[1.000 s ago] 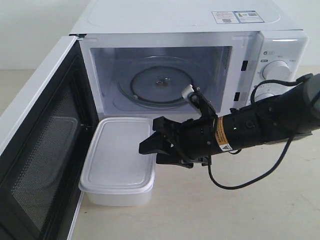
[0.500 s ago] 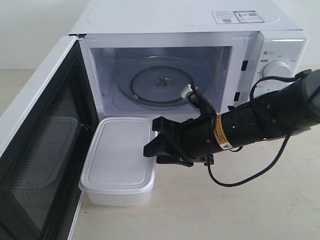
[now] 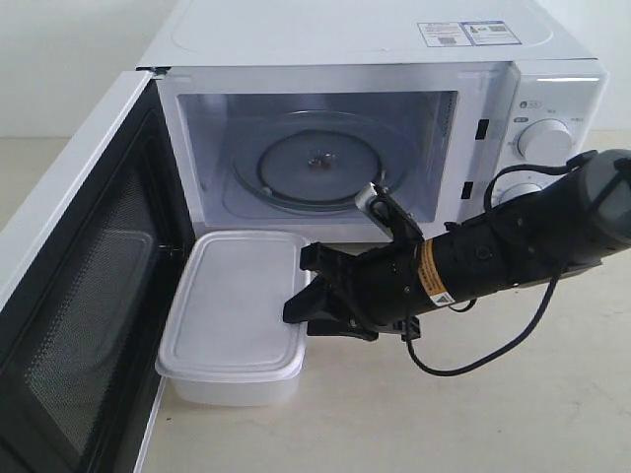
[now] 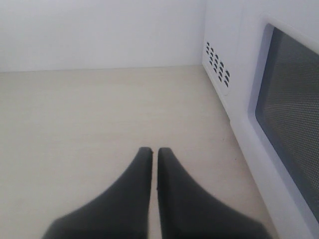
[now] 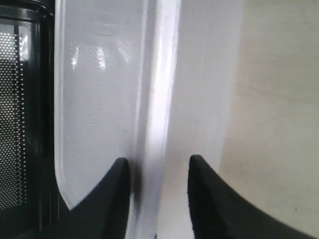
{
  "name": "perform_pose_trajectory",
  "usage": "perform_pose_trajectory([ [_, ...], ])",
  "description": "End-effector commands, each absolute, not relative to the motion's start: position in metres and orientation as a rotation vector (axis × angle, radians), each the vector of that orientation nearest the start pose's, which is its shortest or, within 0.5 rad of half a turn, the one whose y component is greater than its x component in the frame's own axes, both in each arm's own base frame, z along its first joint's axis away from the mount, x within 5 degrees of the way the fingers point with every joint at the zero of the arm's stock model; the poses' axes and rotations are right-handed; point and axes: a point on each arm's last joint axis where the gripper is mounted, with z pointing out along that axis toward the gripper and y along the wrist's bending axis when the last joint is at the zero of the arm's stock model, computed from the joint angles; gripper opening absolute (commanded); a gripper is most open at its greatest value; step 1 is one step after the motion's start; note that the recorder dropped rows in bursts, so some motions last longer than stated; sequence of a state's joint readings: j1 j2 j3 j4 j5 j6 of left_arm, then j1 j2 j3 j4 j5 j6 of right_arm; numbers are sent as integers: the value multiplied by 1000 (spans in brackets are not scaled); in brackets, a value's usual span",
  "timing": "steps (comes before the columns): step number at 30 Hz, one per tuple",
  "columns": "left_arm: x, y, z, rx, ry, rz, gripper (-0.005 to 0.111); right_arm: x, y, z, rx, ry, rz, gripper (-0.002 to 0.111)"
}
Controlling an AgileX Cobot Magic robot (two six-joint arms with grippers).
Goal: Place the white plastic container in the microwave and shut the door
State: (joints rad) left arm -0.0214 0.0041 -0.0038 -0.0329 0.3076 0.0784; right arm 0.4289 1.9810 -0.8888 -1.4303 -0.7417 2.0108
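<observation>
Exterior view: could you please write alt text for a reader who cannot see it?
The right arm's black hand, open, straddles the right edge of a lidded, rectangular translucent-white plastic container on the pale table before a white boxy microwave. The microwave's white door with dark mesh window is swung wide open at left; the glass turntable shows inside.

The right arm is a thick, matte black tube built of rounded segments. Near its wrist runs an orange-yellow band with black print and a small white warning-triangle sticker. A thin black cable hangs in a loop under it, and a small pale-ended camera sits on a black bracket above the hand. The right gripper has black, wedge-shaped fingers that taper to rounded tips. The left gripper has the same smooth, dark fingers, broad at the base and narrowing towards the tips.
</observation>
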Motion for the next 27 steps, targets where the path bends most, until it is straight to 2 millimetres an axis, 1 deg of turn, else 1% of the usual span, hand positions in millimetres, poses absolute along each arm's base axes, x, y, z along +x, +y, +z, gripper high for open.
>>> perform_pose_trajectory([
  [1, 54, -2, 185, 63, 1789, 9, 4, 290, 199, 116, -127, 2602, 1318, 0],
  [6, 54, -2, 185, 63, 1789, 9, 4, 289, 199, 118, -158, 2588, 1325, 0],
  [8, 54, -2, 185, 63, 1789, 9, 4, 289, 199, 123, -198, 2567, 1318, 0],
  [12, 54, -2, 185, 63, 1789, 9, 4, 288, 197, 140, -222, 2523, 1288, 0],
  [14, 54, -2, 185, 63, 1789, 9, 4, 286, 193, 147, -213, 2509, 1238, 0],
  [18, 54, -2, 185, 63, 1789, 9, 4, 274, 181, 159, -183, 2495, 1136, 0],
  [20, 54, -2, 185, 63, 1789, 9, 4, 268, 176, 164, -146, 2489, 1117, 0],
  [23, 54, -2, 185, 63, 1789, 9, 4, 263, 171, 168, -54, 2478, 1121, 0],
  [27, 54, -2, 185, 63, 1789, 9, 4, 267, 172, 172, 151, 2431, 1214, 0],
])
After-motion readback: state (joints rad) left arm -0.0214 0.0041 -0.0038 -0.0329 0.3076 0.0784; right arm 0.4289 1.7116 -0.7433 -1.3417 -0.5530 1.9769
